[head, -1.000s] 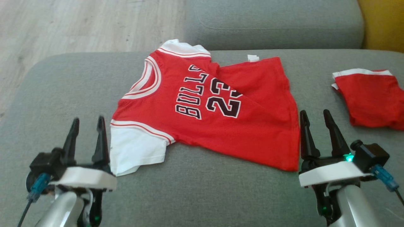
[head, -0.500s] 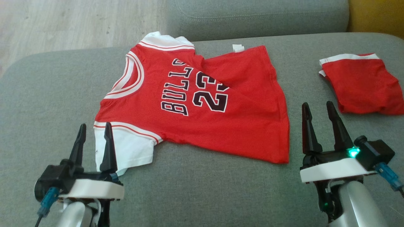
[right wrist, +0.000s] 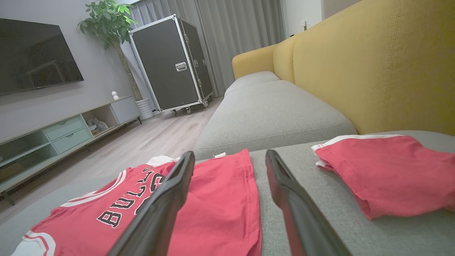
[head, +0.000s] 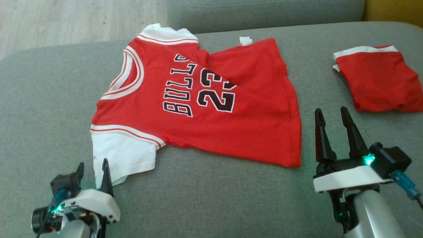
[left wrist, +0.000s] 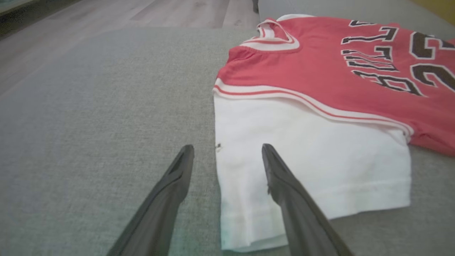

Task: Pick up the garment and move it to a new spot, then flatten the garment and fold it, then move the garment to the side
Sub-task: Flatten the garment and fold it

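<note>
The jersey point(head: 198, 99) lies midway on the cushion point(head: 214, 198), collar point(head: 131, 79) toward its left edge, hem point(head: 292, 109) toward the right, long axis running across. Left gripper point(head: 93, 162), fingers apart, brackets the edge of the near sleeve point(head: 124, 155); right gripper point(head: 330, 109), also spread, sits off the hem's near corner. Risk: left nips one sleeve layer only, and the lift twists the jersey.

The jersey point(head: 251, 132) lies on the cushion point(head: 214, 198), a second garment point(head: 380, 79) to its right; our left gripper point(head: 93, 162) sits at its near sleeve point(head: 122, 155), our right gripper point(head: 330, 109) beside its hem point(head: 298, 132).
</note>
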Robot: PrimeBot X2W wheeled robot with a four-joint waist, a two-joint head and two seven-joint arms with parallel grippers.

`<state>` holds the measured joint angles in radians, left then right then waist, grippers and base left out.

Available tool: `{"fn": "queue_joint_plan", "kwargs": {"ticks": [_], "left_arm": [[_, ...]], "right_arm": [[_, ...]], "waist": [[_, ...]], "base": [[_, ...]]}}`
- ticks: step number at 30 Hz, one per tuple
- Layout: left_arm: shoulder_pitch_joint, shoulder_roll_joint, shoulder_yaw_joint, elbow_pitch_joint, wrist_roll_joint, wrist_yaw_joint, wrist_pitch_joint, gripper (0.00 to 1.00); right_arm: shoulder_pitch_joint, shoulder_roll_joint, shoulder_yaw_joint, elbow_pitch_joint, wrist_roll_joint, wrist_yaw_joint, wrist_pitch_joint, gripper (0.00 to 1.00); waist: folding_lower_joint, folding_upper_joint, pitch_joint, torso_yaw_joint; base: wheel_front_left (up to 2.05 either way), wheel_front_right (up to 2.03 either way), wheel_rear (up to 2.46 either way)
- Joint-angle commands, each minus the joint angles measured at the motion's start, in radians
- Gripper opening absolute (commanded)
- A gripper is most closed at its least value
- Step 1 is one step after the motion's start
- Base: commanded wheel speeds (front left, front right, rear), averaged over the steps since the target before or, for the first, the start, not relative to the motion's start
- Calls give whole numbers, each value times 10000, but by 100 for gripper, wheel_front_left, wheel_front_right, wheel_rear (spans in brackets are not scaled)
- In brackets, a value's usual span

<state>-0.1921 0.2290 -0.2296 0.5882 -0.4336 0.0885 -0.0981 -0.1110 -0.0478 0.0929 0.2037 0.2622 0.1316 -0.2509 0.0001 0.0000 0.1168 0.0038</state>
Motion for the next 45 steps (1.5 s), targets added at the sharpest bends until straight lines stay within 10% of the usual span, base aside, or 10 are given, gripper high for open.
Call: {"fn": "queue_joint_plan", "kwargs": {"ticks": [1, 14, 15, 17, 34, 45], "left_arm": [[-435, 251, 367, -78, -110, 1, 9, 100], [-802, 310, 182, 870, -418, -252, 918, 100], [-815, 320, 198, 912, -453, -248, 957, 86], [-838, 343, 209, 970, -527, -300, 1037, 0], [-1072, 482, 623, -1179, -220, -445, -1527, 0], [-602, 224, 868, -2669, 329, -572, -1634, 0]], "right_arm": [[-342, -24, 246, -287, -59, -9, -109, 100], [-477, -24, 192, -221, 16, -9, -109, 100], [-484, -24, 193, -213, 19, -9, -109, 100], [-494, -24, 183, -199, 22, -9, -109, 100], [-585, -24, -343, 2393, 49, -9, -55, 100], [-1251, -24, 1443, 4433, 2360, -9, 557, 100]], "waist": [[-1, 0, 57, -37], [-1, 0, 286, -241], [-1, 0, 288, -251], [-1, 0, 291, -265], [-1, 0, -56, -195], [-1, 0, -88, 132]], "base": [[0, 0, 0], [0, 0, 0], [0, 0, 0], [0, 0, 0], [0, 0, 0], [0, 0, 0]]}}
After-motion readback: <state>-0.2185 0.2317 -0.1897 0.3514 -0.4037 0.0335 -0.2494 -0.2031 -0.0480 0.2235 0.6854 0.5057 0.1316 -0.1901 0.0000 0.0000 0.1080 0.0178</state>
